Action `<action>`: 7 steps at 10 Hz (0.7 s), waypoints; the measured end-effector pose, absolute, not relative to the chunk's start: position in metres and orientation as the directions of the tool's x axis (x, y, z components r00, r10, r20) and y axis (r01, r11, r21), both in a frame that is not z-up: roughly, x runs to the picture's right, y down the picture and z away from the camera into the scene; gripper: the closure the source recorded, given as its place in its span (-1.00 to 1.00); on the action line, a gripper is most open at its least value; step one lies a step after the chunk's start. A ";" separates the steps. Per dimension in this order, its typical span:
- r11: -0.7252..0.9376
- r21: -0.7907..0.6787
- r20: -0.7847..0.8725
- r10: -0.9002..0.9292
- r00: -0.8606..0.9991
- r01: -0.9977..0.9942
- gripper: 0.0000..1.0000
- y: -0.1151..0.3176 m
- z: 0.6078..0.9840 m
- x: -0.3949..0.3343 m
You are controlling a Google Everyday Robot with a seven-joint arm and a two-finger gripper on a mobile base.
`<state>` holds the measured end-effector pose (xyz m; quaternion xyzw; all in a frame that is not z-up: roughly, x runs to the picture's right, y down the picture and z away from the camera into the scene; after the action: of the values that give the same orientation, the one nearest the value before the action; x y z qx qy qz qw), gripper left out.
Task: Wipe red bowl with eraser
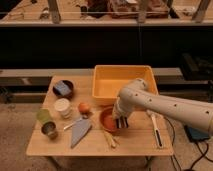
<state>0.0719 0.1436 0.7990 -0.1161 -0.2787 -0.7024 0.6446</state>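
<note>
Hand (121, 120) at the red bowl (107, 119)
The hand points down over the bowl's right rim on the desk (135, 144). I cannot tell whether it grips the eraser. The yellow-orange tub (122, 82) sits just behind the hand, and a white-handled tool (156, 132) lies to its right.

Gripper (121, 120) at glossy red bowl (106, 119)

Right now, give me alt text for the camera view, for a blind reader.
The robot's gripper hangs at the right side of a red bowl on a wooden table, in front of a yellow-orange tub. A white cup and an orange sit nearby.
</note>
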 end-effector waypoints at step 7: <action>-0.051 0.283 0.511 -0.837 -0.196 0.958 1.00 0.121 0.812 0.040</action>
<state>0.0397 0.1212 0.8121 -0.1050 -0.2885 -0.7174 0.6254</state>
